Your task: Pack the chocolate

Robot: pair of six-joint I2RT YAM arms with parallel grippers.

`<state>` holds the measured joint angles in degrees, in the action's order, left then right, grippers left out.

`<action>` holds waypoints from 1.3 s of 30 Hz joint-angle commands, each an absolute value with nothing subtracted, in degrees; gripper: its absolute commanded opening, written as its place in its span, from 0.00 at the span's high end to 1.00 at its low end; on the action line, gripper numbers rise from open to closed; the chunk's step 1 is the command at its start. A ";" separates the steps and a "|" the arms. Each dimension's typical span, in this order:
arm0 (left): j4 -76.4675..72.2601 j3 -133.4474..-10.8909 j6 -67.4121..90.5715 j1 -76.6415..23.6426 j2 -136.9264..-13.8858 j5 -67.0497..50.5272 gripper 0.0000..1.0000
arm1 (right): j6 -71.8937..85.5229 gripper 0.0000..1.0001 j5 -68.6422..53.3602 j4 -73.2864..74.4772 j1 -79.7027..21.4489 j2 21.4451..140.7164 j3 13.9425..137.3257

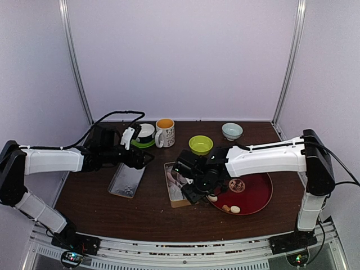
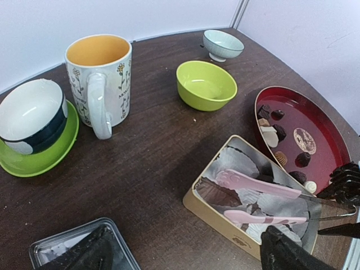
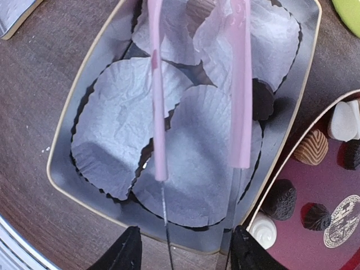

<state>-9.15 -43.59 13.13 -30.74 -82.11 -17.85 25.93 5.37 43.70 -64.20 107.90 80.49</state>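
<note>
Tongs [image 3: 239, 84] run forward out of my right gripper [image 3: 188, 247], whose fingers press their two pink arms from outside; the tips stand apart and carry nothing. I hold them low over the tin [image 3: 62, 169], aimed at its white paper cups [image 3: 118, 124], each meant, I judge, for one sweet. Just beside the tin, the chocolate [image 3: 279, 198] lies loose on the red plate [image 3: 298, 236]. My right arm reaches leftward, wrist bent down. Farther left, my left gripper [image 2: 188, 250] hangs spread above the lid [image 2: 50, 244], arm stretched level.
</note>
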 commanded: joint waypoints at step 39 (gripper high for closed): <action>-10.36 -44.96 13.02 -30.52 -82.22 -18.11 0.08 | 26.83 0.71 11.08 47.99 -61.56 110.74 85.07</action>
<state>-8.93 -43.62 13.13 -30.74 -82.11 -17.96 26.13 5.30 43.29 -61.36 110.00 81.97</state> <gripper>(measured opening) 0.920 0.302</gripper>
